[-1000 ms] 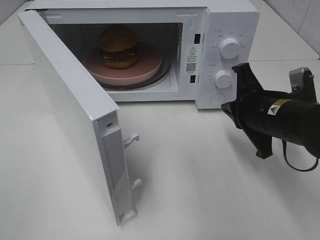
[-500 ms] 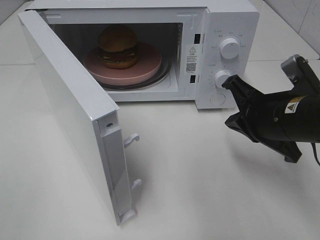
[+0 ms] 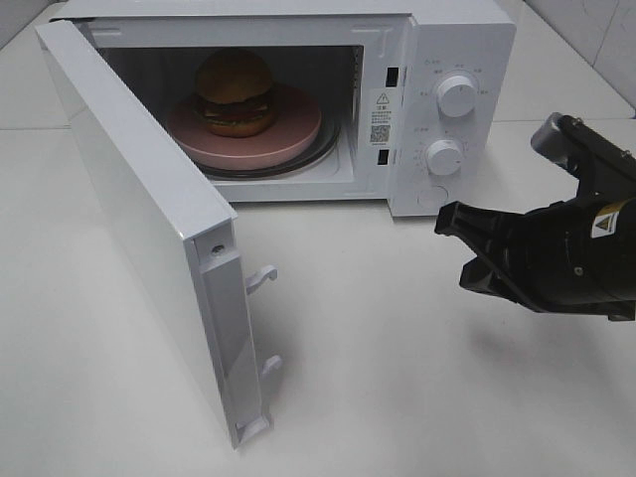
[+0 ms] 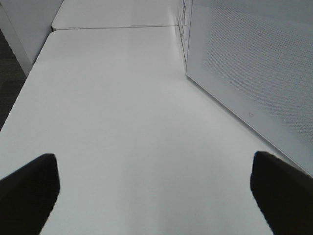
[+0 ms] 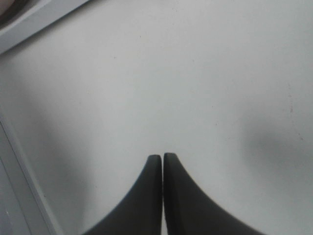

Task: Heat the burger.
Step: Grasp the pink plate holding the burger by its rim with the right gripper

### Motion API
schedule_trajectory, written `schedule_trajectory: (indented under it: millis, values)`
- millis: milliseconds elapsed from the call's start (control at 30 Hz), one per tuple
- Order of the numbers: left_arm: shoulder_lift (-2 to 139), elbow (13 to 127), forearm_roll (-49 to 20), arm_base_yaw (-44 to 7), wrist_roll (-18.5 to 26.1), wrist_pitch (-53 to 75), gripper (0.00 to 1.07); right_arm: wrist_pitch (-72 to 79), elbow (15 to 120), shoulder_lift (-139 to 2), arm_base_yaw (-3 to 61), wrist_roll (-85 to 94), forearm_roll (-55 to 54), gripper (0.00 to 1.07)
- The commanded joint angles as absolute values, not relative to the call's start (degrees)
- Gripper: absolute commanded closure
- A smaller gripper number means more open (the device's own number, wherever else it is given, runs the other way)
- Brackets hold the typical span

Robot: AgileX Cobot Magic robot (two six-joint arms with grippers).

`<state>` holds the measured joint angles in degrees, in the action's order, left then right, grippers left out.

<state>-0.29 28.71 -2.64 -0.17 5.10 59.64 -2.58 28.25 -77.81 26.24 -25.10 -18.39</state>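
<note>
The burger (image 3: 235,91) sits on a pink plate (image 3: 288,134) inside the white microwave (image 3: 462,40), whose door (image 3: 139,209) hangs wide open to the left. My right gripper (image 3: 447,224) hovers over the table in front of the microwave's control panel, fingers pressed together and holding nothing; in the right wrist view the right gripper (image 5: 162,156) points at bare table. My left gripper (image 4: 156,176) is open, its two fingertips (image 4: 29,183) far apart above the table, beside the outer face of the microwave door (image 4: 254,63). It is out of the high view.
Two knobs, upper knob (image 3: 456,94) and lower knob (image 3: 443,157), sit on the microwave's right panel. Door latch hooks (image 3: 260,280) stick out from the door's edge. The white table (image 3: 397,378) spreads in front; a seam joins another table behind.
My right arm has rolled at the wrist and moved away from the knobs, toward the table's right front. The burger, plate and door have not moved.
</note>
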Motion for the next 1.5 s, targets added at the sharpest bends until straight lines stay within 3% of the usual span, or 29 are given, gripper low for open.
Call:
schedule_trajectory:
  millis: [33,367,700,1133,1500]
  values:
    - [-1.43,28.53,-2.58,-0.06,4.93,59.30,0.06,-6.30,28.76,-76.72,26.24,-20.74,-17.99,1.07]
    - [-1.43,28.53,-2.58,-0.06,4.93,59.30,0.06,-18.62,34.84,-76.72,26.01,-11.46,-15.99,1.07]
    - [-1.43,28.53,-2.58,-0.06,4.93,59.30,0.06,-32.37,43.72,-76.72,26.01,-9.51,-0.69,1.07]
    - [-1.43,28.53,-2.58,-0.06,4.93,59.30,0.06,-41.31,50.48,-76.72,26.01,3.27,7.39,1.04]
    - [-1.43,28.53,-2.58,-0.06,4.93,59.30,0.06,-41.77,50.65,-76.72,26.01,33.58,7.79,0.93]
